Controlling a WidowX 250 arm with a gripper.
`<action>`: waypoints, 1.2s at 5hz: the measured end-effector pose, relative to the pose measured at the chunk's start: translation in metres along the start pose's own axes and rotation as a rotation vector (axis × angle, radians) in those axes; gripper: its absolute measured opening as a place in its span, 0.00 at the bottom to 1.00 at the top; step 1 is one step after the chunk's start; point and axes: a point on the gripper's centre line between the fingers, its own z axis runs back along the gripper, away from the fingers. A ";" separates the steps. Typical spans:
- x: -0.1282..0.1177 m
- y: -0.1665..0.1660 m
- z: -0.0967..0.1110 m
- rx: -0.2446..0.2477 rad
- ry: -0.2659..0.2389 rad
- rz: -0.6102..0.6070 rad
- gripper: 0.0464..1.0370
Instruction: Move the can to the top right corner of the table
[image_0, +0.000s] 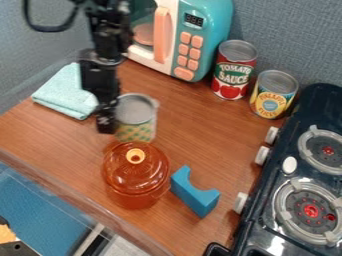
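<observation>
Can (137, 122) is upright near the amber pot (136, 177), beside the fingers (105, 122) — clenched or released, I cannot tell.

Black arm (110, 36) down from the top edge, left of centre, near-vertical, tool (106, 122) lowermost, tip-down.

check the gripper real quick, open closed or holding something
Gripper: right at the patterned can; whether open, closed or holding it cannot be told.
</observation>
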 end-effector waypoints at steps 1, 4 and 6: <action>-0.023 -0.012 0.001 -0.023 -0.005 -0.015 0.96; -0.083 -0.040 0.020 -0.031 0.023 -0.046 0.96; -0.067 -0.042 0.039 -0.067 0.044 -0.059 0.96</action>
